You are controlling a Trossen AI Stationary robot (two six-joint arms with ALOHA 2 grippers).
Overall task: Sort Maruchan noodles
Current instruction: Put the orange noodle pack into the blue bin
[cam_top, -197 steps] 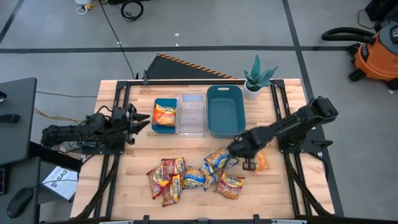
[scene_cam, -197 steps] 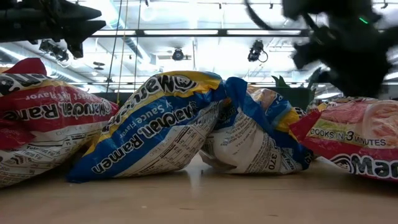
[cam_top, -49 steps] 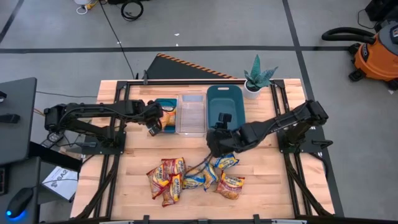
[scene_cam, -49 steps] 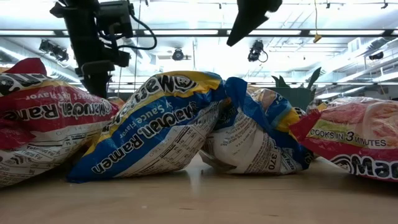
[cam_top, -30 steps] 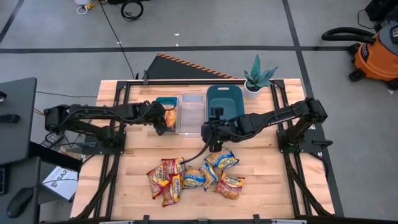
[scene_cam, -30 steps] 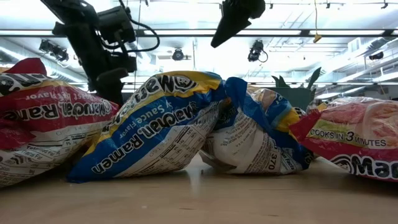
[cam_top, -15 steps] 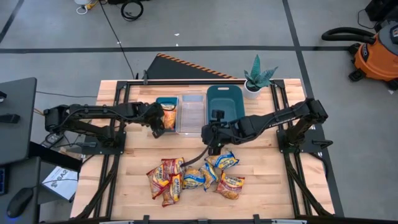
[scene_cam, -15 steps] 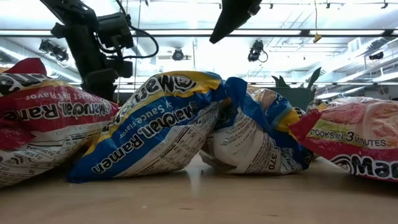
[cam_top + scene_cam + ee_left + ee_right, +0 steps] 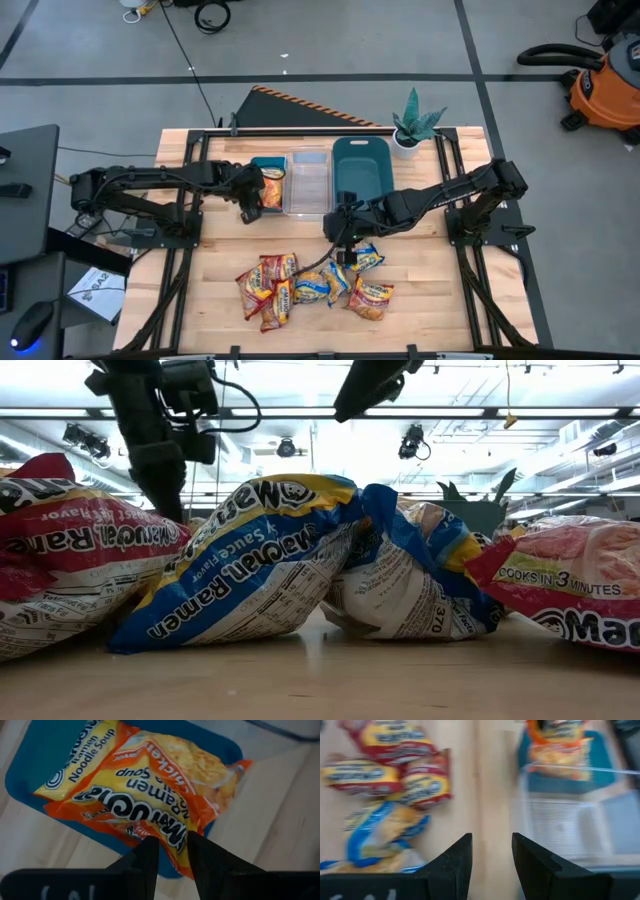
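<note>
Two orange crinkly plastic Maruchan packets (image 9: 145, 795) now lie in the small teal plastic bin (image 9: 55, 755), just ahead of the left gripper (image 9: 172, 847), whose fingers are parted by a narrow gap and hold the upper one by its edge; in the wrist view the upper packet's edge sits right at the fingertips and hangs over the bin's rim. A few seconds ago this gripper was higher, and the release looks still to come.

Meanwhile the right gripper (image 9: 343, 228) has swung from the front of the clear plastic bin (image 9: 307, 183) back toward the loose pile of red, blue and orange noodle packets (image 9: 315, 285) on the wooden table (image 9: 215, 255). Its fingers are partly open and empty, and the pile lies just beyond them, with a blue-and-yellow packet (image 9: 385, 827) nearest. The large dark teal tub (image 9: 362, 175) stays empty.

By my judgement one colour is well begun; the right arm's next pick should be a blue or red packet.
</note>
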